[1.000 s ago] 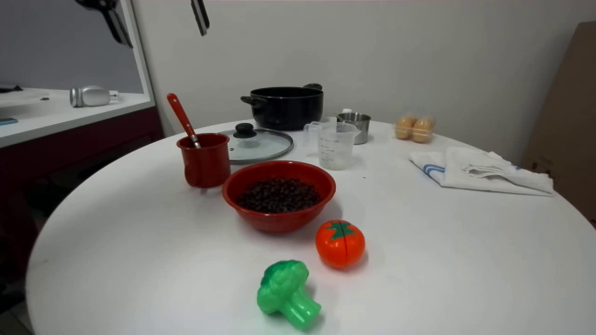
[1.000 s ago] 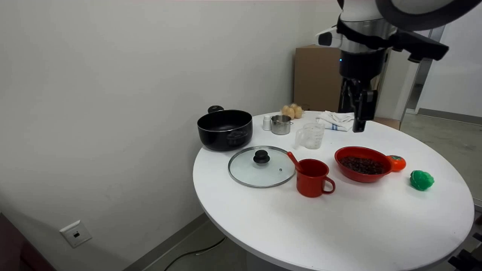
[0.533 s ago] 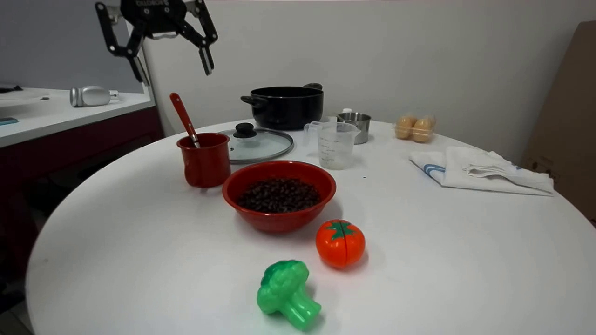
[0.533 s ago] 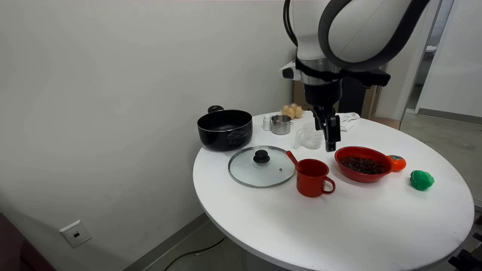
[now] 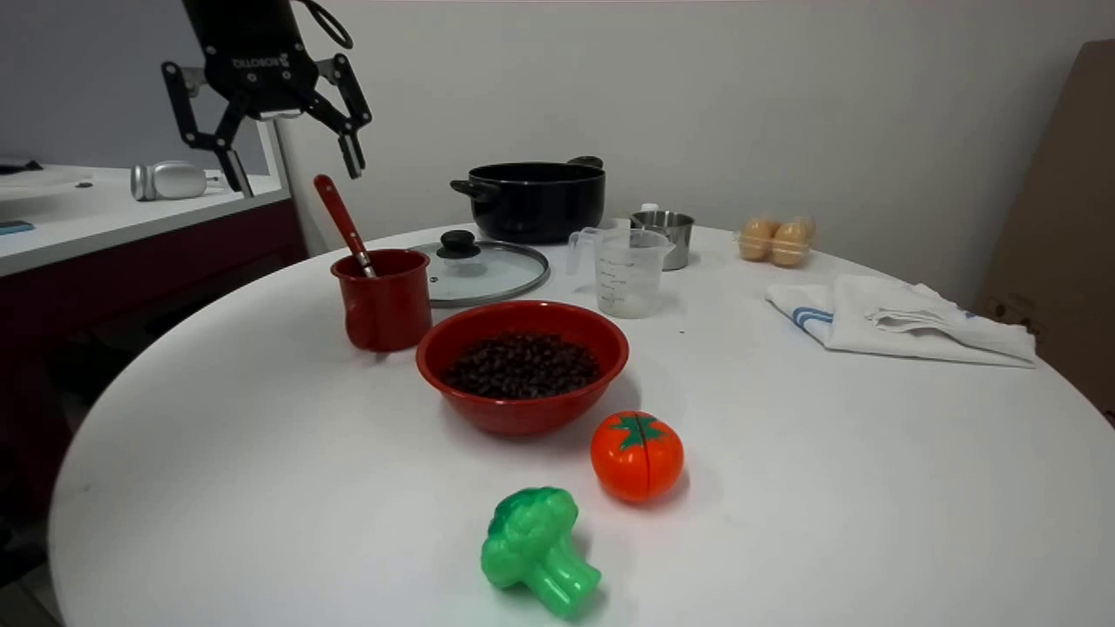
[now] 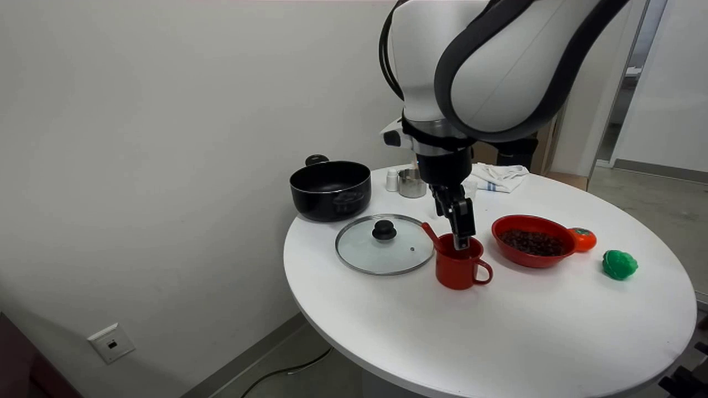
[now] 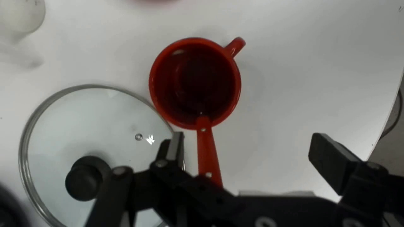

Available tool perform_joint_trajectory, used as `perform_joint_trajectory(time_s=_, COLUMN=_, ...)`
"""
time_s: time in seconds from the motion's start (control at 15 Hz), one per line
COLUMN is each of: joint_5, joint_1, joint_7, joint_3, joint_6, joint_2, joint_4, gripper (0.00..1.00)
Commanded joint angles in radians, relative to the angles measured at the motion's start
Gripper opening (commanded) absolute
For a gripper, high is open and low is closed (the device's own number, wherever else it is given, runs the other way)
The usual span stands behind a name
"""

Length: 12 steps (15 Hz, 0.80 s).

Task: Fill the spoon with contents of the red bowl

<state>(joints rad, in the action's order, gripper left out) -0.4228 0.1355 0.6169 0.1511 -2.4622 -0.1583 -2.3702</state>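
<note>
Now farther down, parted fingers nearer the spoon.

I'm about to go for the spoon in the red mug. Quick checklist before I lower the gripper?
1. Gripper open, nothing held: ok.
2. Spoon within grasp, handle up: ok, the handle leans out over the rim of the red mug.
3. Jaws centred on the handle: not ok; in the wrist view it runs nearer the jaw on the glass lid side.
4. Spoon's scoop end free inside the mug: cannot tell, hidden.
5. Red bowl upright, dark beans in it: ok.
</note>
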Motion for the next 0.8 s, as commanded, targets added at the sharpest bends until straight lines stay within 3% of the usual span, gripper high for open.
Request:
perform_joint_trajectory(time_s=0.0, joint_5=0.028, joint_1=0.004, joint_7=0.045, joint_3=0.026, joint_6=-0.031, joint_2=0.004, joint_4=0.029, gripper=1.00)
perform_joint_trajectory(time_s=0.73, joint_5=0.005, joint_1=0.006, joint_7=0.053, joint_3=0.033, joint_6=-0.048, joint_2=-0.045, joint_4=0.066, gripper=1.00)
